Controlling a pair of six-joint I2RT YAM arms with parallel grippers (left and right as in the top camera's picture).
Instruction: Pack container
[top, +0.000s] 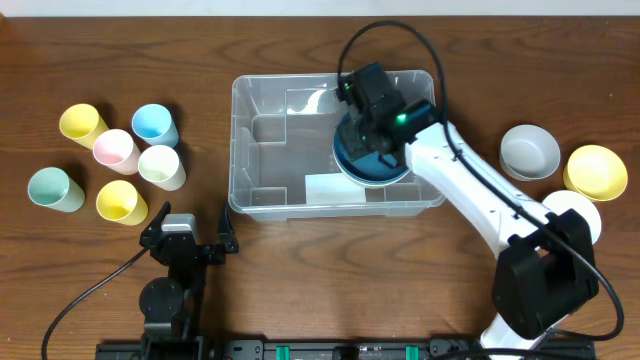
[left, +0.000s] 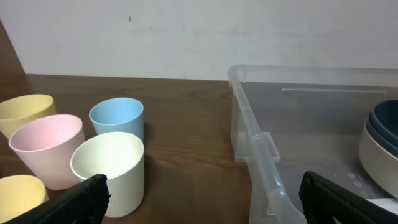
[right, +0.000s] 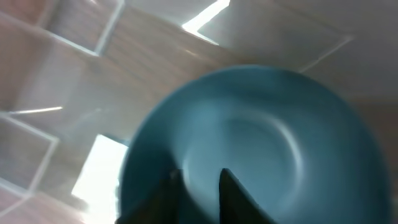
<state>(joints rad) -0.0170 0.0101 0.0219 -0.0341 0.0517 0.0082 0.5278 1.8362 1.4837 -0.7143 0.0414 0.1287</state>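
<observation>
From overhead, the container (top: 262, 108) sits mid-table. My right gripper (top: 374, 138) reaches into its right half, directly above a teal bowl (top: 372, 170) there. My left gripper (top: 190, 222) rests near the front edge, jaws spread wide and holding nothing, close to six cups (top: 115, 150) on the left. A grey bowl (top: 529, 151), a yellow bowl (top: 596, 172) and a white bowl (top: 578, 212) lie right of the container.

In my left wrist view, my fingers (left: 84, 198) stand far apart at the lower corners. The container's clear wall is ahead on the right, and the teal bowl is nested in a paler bowl (left: 372, 155) inside.

My right wrist view is blurred. The teal bowl fills it, and my two dark fingertips (right: 233, 190) stand close together over its surface. I cannot tell whether they pinch it.
</observation>
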